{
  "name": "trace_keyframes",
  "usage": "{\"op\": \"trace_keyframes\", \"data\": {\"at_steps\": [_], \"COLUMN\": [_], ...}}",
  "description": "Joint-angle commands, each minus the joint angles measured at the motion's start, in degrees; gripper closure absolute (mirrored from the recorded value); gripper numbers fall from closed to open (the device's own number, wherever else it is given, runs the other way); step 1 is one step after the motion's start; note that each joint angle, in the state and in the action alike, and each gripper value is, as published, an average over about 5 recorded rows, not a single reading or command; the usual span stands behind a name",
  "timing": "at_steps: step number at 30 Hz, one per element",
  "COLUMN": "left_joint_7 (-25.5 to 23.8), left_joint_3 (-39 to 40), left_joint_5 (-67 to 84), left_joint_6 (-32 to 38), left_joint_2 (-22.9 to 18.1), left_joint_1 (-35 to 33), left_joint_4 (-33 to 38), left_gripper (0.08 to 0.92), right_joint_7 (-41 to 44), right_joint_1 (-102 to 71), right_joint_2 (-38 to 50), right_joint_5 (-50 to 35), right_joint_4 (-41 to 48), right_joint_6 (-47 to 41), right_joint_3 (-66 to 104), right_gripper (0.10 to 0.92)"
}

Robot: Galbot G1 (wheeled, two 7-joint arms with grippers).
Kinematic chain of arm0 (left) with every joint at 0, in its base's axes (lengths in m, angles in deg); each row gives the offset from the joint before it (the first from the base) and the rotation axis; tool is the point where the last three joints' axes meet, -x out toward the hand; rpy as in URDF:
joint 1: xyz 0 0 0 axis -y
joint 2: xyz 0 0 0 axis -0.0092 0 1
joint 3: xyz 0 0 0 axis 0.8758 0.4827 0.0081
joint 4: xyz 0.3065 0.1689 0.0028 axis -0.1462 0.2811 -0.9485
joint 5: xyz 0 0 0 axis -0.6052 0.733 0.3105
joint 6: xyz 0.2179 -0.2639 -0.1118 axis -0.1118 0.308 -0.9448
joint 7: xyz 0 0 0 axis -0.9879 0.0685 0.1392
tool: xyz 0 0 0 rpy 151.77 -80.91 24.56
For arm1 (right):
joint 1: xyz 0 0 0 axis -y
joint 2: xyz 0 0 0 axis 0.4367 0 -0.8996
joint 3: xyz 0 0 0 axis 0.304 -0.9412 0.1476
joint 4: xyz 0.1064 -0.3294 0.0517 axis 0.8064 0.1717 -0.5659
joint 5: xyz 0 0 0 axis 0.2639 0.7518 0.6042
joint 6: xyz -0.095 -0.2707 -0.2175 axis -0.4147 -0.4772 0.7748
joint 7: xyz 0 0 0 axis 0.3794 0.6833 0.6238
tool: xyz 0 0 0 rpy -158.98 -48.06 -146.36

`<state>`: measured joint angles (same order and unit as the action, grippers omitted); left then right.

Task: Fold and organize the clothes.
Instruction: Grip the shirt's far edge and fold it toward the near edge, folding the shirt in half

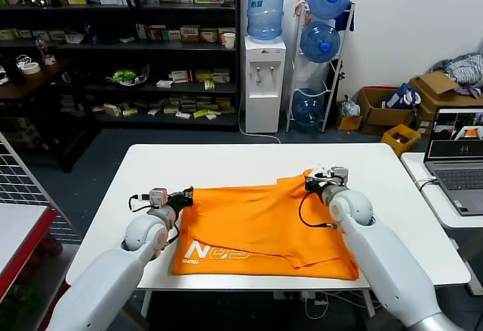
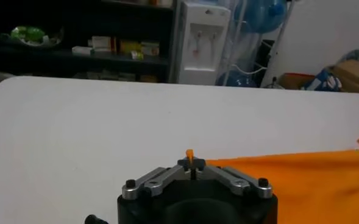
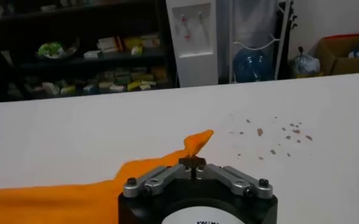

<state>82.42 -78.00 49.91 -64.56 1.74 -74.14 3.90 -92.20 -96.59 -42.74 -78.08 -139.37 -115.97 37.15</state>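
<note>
The orange T-shirt (image 1: 260,229) lies folded on the white table (image 1: 226,161), white lettering (image 1: 215,252) showing near the front left. My left gripper (image 1: 187,194) is shut on the shirt's far left corner; in the left wrist view (image 2: 191,165) a small orange tip sticks up between the closed jaws and the shirt (image 2: 307,182) spreads beside it. My right gripper (image 1: 309,184) is shut on the far right corner; the right wrist view (image 3: 192,163) shows the orange fabric (image 3: 194,143) pinched there and trailing away.
A laptop (image 1: 456,157) sits on a side table at the right. A water dispenser (image 1: 264,82), spare water bottles (image 1: 321,41), shelves (image 1: 121,44) and cardboard boxes (image 1: 392,108) stand beyond the table. Small reddish specks (image 3: 277,131) mark the table surface.
</note>
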Motion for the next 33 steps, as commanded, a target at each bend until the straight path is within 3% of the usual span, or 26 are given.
{"op": "trace_keyframes", "data": {"at_steps": [1, 10, 18, 33], "left_joint_7": [0.85, 1.09, 1.42, 2.49], "left_joint_3": [-3.25, -4.44, -4.41, -4.55], "left_joint_5": [-1.37, -1.94, -2.53, -3.27], "left_joint_6": [0.33, 0.66, 0.96, 1.21], "left_joint_2": [3.08, 5.36, 5.31, 5.50], "left_joint_1": [-9.31, -16.16, -17.82, -19.08], "left_joint_4": [13.60, 20.49, 21.45, 22.03], "left_gripper": [0.901, 0.901, 0.901, 0.901], "right_joint_7": [-1.70, -3.65, -5.31, -5.90], "right_joint_1": [-11.22, -20.61, -26.65, -31.98], "right_joint_2": [4.25, 7.57, 8.62, 9.01], "right_joint_5": [-2.16, -2.77, -3.41, -3.55], "right_joint_4": [-15.07, -25.16, -30.87, -33.70], "right_joint_6": [-0.90, -1.70, -2.56, -3.10], "right_joint_3": [3.60, 7.96, 11.27, 13.95], "right_gripper": [0.901, 0.901, 0.901, 0.901]}}
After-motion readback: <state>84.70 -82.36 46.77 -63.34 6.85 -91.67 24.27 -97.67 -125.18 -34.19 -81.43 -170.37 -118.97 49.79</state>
